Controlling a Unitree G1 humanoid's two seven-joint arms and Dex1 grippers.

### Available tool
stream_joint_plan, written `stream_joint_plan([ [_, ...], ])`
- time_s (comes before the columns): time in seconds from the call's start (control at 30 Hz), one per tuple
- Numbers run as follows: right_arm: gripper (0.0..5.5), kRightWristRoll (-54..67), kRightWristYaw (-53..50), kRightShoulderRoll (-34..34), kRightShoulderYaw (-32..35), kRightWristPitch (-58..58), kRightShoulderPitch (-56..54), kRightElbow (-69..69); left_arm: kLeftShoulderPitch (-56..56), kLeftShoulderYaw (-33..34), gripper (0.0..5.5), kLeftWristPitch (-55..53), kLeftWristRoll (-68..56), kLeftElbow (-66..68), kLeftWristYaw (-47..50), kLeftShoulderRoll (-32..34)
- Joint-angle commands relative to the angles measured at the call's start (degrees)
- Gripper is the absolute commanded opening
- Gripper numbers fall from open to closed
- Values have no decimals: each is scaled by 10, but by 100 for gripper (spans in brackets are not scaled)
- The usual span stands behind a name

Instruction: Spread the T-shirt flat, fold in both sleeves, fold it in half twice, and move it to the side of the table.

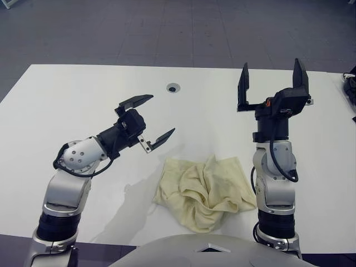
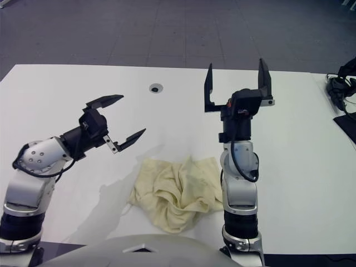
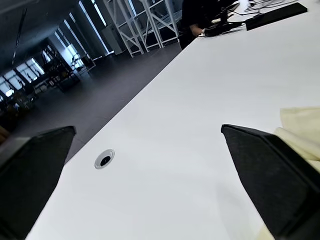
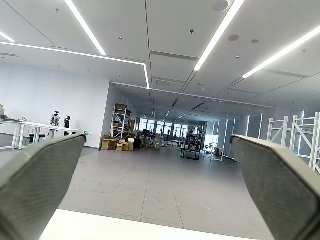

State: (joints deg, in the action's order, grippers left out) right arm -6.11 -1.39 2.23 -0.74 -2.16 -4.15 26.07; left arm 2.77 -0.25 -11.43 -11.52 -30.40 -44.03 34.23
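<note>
T-shirt of pale yellow cloth (image 1: 203, 190) lies in a crumpled heap on the white tabletop (image 1: 83, 94), at its near edge. It sits between the two arms and just beside the right arm's upright forearm. Deep folds run through the heap, and I cannot tell which parts are sleeves, collar or hem.

The left hand (image 1: 161, 114) hangs above the tabletop to the left of the heap and a little farther out. Its two fingers are spread wide and hold nothing. The right hand (image 1: 271, 64) is raised high on the right with its fingers pointing up. They are equally wide apart and empty.

Judging by this, spreading has not begun, so the first step is in hand. To do it well, each hand should probably come down on an outer edge of the heap, one left and one right. Each should pinch a single layer, not a bunch, since catching several layers would drag the heap along as a lump. Drawing the two edges apart and away from the robot, low over the surface, should open the cloth out. The broad bare stretch towards the small round grommet hole (image 1: 173, 87) at the far middle looks like enough room to lay the shirt out.
</note>
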Motion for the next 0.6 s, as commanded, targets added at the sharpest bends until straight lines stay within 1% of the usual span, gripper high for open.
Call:
stream_joint_plan([
  [0.03,535,-2,2,2,-2,6,-6,7,-48,-24,540,114,26,-18,-97,78],
  [0.17,535,-4,4,2,-2,8,-6,10,-87,-70,540,215,89,-15,-143,124],
  [0.27,535,-5,5,1,-3,10,-6,12,-102,-100,540,254,121,-19,-145,130],
  [0.4,535,-6,6,-1,-5,11,-7,12,-109,-136,540,269,147,-27,-139,123],
  [0.6,535,-8,6,-3,-9,13,-8,14,-104,-150,540,264,146,-31,-129,117],
])
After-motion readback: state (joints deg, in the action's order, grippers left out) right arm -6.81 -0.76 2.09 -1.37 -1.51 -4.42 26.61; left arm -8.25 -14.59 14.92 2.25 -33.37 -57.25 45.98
